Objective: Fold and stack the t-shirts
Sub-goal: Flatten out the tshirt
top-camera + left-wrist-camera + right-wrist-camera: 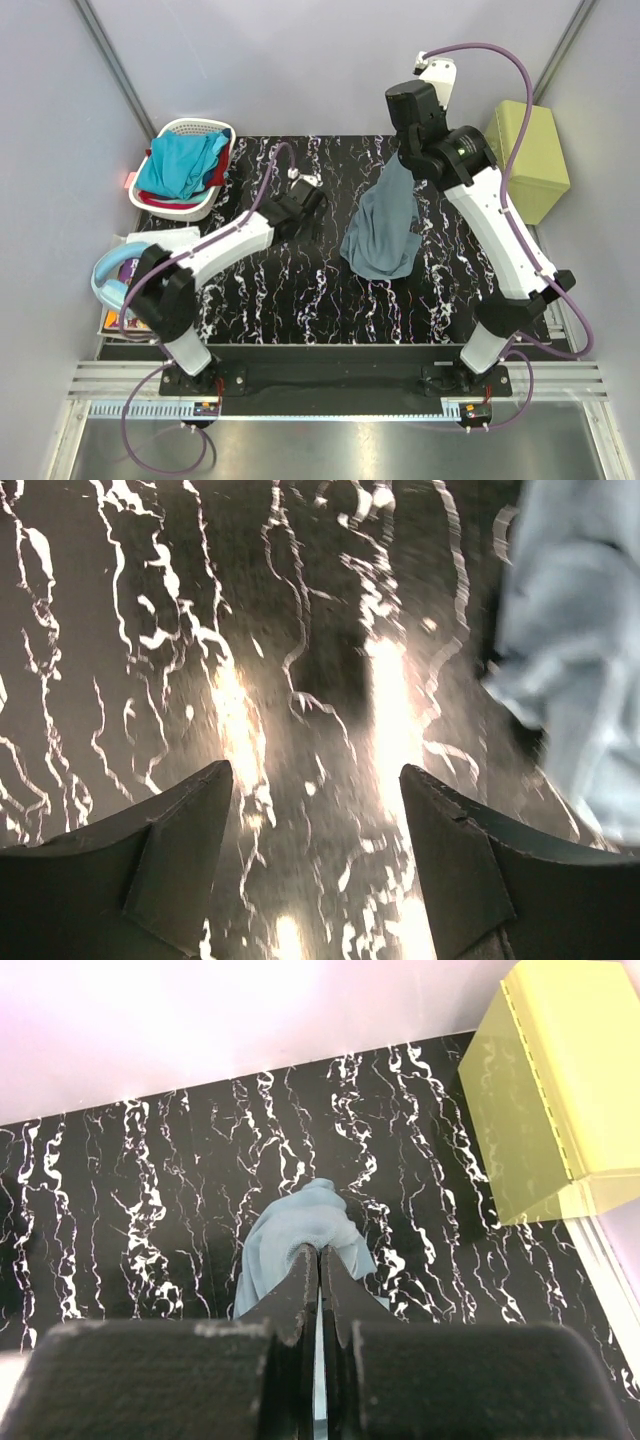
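The grey-blue t-shirt (385,235) is hanging long and upright from the right fingers (300,1295), which are pinching its top end, its lower end bunching on the table (300,300); the left fingers (185,850) are hovering spread, empty, just beside it

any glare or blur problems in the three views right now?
Left wrist: soft and smeared, two hot glare streaks on the table, tee at the right edge out of focus. Right wrist: table sharp, wall blown out white. Top external: even light, sharp, no strong glare.
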Controlling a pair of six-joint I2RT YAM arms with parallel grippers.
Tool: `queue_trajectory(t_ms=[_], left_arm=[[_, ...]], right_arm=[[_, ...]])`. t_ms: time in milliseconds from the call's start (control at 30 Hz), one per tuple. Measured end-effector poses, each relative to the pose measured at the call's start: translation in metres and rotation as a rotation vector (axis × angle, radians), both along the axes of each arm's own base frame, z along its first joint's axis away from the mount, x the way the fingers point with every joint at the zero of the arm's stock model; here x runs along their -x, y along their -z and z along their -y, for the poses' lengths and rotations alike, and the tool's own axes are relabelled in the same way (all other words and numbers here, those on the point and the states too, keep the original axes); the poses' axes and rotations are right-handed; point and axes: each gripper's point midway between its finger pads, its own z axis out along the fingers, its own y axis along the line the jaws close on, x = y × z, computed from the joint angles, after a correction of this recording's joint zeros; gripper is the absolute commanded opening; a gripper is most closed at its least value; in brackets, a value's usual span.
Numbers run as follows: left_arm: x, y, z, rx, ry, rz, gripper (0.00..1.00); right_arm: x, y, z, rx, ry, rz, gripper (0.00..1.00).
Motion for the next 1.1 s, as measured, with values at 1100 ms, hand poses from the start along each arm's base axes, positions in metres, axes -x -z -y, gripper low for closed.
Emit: queue_trajectory(t_ms=[1100], left_arm=[[0.047,0.042,0.14,0.052,0.311,-0.059,0.66]], right_arm=[[0.0,0.008,-0.001,0.008,-0.03,-0.018,0.0]])
